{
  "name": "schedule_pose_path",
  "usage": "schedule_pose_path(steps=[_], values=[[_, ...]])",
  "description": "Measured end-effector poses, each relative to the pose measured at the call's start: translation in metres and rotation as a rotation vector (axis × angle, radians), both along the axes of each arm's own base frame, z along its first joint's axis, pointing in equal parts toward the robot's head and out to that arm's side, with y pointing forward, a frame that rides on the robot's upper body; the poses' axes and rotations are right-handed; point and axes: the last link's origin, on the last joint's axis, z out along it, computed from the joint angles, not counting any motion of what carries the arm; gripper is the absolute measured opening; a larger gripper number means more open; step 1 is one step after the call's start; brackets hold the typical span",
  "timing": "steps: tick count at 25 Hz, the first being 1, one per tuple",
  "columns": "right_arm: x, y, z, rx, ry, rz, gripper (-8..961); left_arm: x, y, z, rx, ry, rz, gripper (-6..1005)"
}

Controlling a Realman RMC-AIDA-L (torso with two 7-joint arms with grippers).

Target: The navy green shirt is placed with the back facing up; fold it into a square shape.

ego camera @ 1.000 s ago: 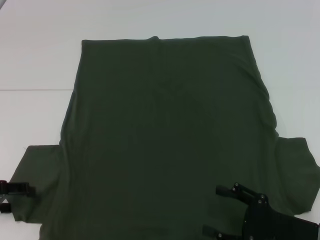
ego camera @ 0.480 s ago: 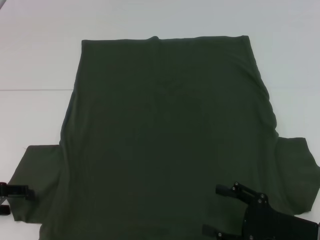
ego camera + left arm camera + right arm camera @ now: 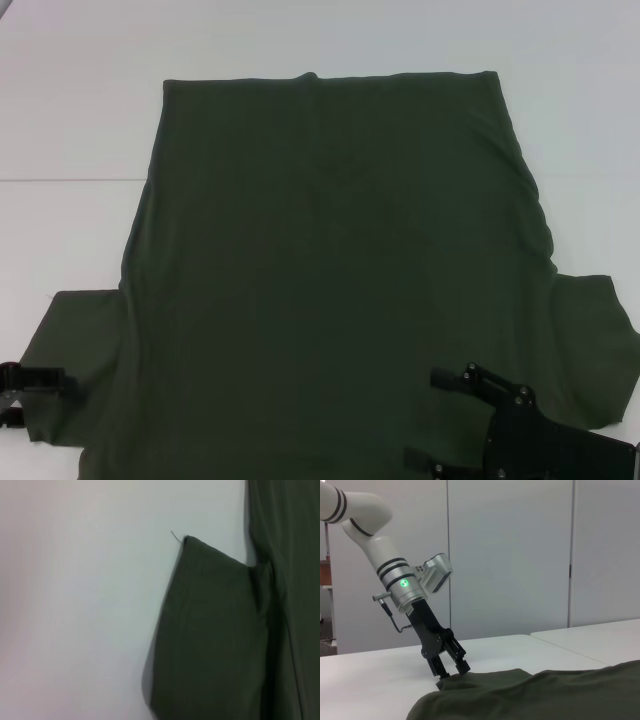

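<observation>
Since a second ago the left gripper (image 3: 22,393) has crept slightly nearer along the edge of the left sleeve (image 3: 70,350), and nothing else has shifted. It sits at the sleeve's outer hem; from the right wrist view its fingertips (image 3: 451,669) come down onto the sleeve corner, though whether they are pinched on the cloth or just touching it I cannot tell. That spot makes sense for a first fold, since the sleeve has to be lifted and laid inward over the body.

The shirt (image 3: 330,270) lies flat and spread out on the white table (image 3: 80,120), hem at the far side, sleeves at the near side, covering most of the middle of the table. No fold has been made yet.

The right gripper (image 3: 440,420) hovers low over the near right part of the shirt, inside the right sleeve (image 3: 595,340); its fingers look parted, holding nothing.

No boxes, bins or trays show anywhere in view.
</observation>
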Motion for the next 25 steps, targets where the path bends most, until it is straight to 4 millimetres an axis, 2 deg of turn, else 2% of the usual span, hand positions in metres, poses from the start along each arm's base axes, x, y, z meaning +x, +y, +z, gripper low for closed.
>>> schedule_pose_path(steps=[17, 22, 25], values=[[-0.0008, 0.0007, 0.0002, 0.001, 0.002, 0.003, 937, 0.0025, 0.0074, -0.0013, 0.009, 0.016, -0.025, 852], [-0.0016, 0.0012, 0.0004, 0.001, 0.004, 0.006, 937, 0.0008, 0.0079, -0.0012, 0.011, 0.032, -0.037, 635], [-0.0017, 0.0013, 0.0005, 0.001, 0.005, 0.006, 937, 0.0004, 0.0082, -0.0017, 0.014, 0.034, -0.038, 544]])
